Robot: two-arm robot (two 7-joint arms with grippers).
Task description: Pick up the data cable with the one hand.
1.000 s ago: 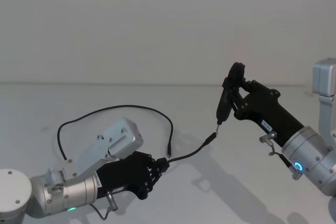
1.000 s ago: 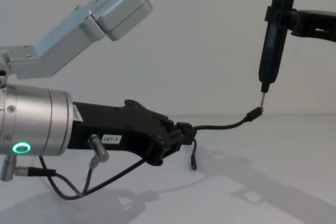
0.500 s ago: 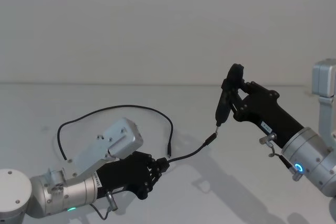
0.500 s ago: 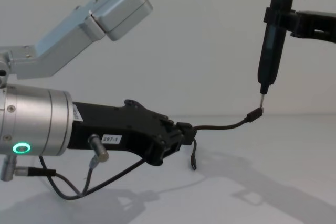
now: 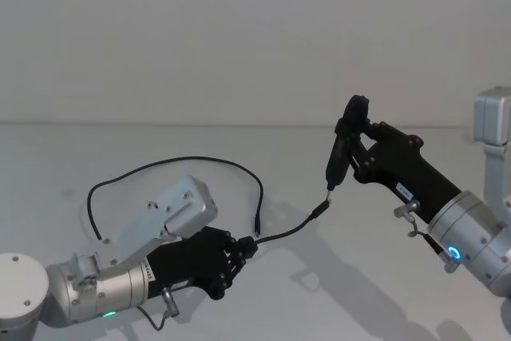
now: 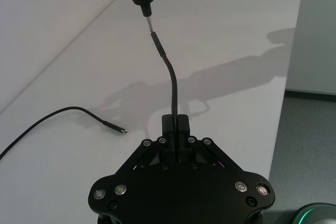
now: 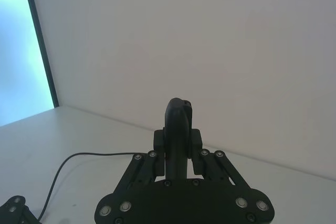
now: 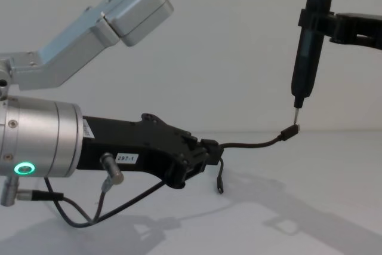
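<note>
Data cable (image 5: 180, 167): thin, light and limp; its loop trails over the worktop (image 5: 335, 277), the near stretch raised off it.
Left end effector (image 5: 239, 253): fingers closed on the cable a little behind its raised plug.
Right end effector (image 5: 348, 149): clamped on a pen-shaped tool (image 8: 305, 52), tip touching that plug (image 8: 290, 131).
Best hold: near the plug (stiffest part, least droop).

Even, bright light is flooding the white table (image 5: 239, 293); soft grey shadows are lying on it beneath both arms; all views are staying sharp; a blue-lit strip is glowing at the right wrist view's edge.
</note>
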